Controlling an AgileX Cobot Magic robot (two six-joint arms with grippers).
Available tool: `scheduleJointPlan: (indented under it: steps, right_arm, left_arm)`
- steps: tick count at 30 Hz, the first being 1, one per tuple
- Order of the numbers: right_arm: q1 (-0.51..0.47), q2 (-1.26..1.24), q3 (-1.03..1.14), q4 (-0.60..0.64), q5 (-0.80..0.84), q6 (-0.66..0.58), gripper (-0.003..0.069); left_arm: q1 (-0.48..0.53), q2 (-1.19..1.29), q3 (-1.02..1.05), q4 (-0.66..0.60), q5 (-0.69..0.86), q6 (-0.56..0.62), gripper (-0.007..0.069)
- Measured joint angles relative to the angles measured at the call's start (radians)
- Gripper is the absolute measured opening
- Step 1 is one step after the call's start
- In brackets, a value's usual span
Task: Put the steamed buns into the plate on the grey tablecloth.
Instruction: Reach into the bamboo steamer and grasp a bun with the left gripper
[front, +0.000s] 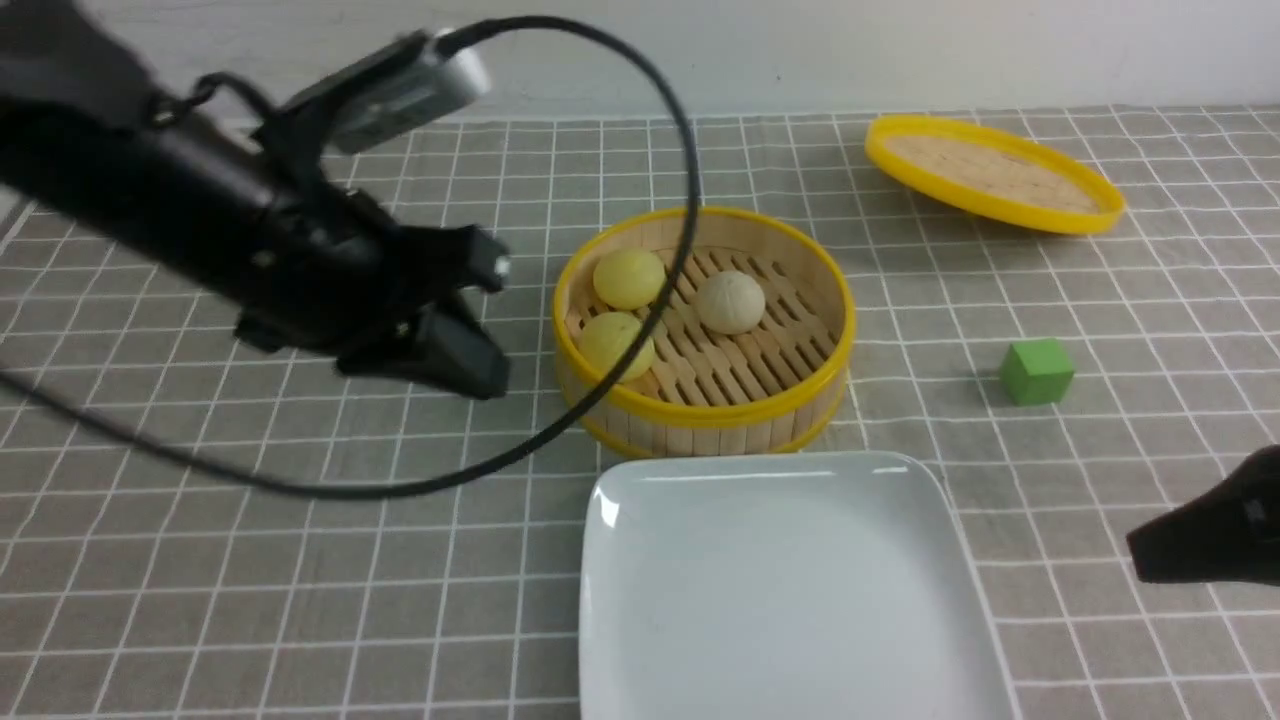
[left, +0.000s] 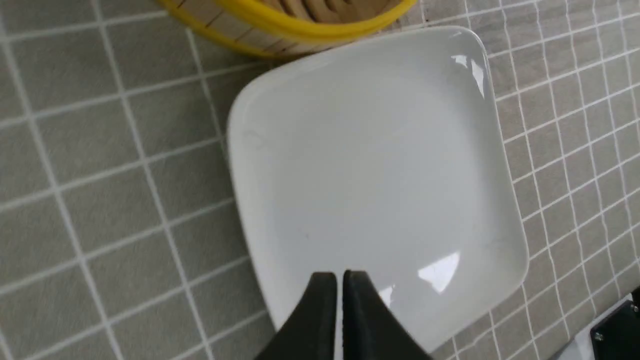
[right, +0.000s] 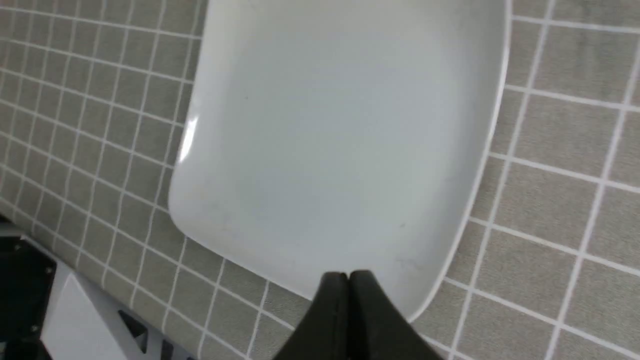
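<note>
My left gripper (left: 341, 274): narrow slit, nothing in it, above the grey tablecloth (front: 440, 560). Next, bamboo basket (front: 720, 420): all three steamed buns inside, two yellow (front: 628, 278) (front: 616, 346) on its left side, beige one (front: 730, 302) nearer the middle. Plate (front: 790, 590) in front of basket, on cloth. Yellow-rimmed lid (front: 995, 175) behind green cube (front: 1037, 372). Far right, my right gripper (right: 348, 274): closed, empty.

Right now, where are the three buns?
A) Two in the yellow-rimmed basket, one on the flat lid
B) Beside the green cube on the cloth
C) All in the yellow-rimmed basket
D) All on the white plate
C: the two pale yellow buns and the beige bun all sit inside the yellow-rimmed basket, behind the bare plate.
</note>
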Motion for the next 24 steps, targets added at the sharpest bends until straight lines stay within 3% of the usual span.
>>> scheduleJointPlan:
  steps: [6, 10, 14, 24]
  right_arm:
    - [0.000, 0.047, -0.002, -0.017, 0.013, -0.008, 0.0009]
    - [0.000, 0.047, -0.002, -0.018, 0.016, -0.008, 0.0012]
    - [0.000, 0.047, -0.002, -0.018, 0.009, -0.008, 0.0015]
    - [0.000, 0.047, -0.002, -0.018, 0.006, -0.008, 0.0018]
  left_arm:
    - [-0.133, 0.376, -0.454, 0.191, 0.105, -0.115, 0.0200]
    - [-0.197, 0.513, -0.651, 0.330, 0.119, -0.194, 0.0283]
    - [-0.222, 0.576, -0.741, 0.459, 0.125, -0.258, 0.0307]
    - [-0.223, 0.678, -0.752, 0.547, 0.131, -0.317, 0.0310]
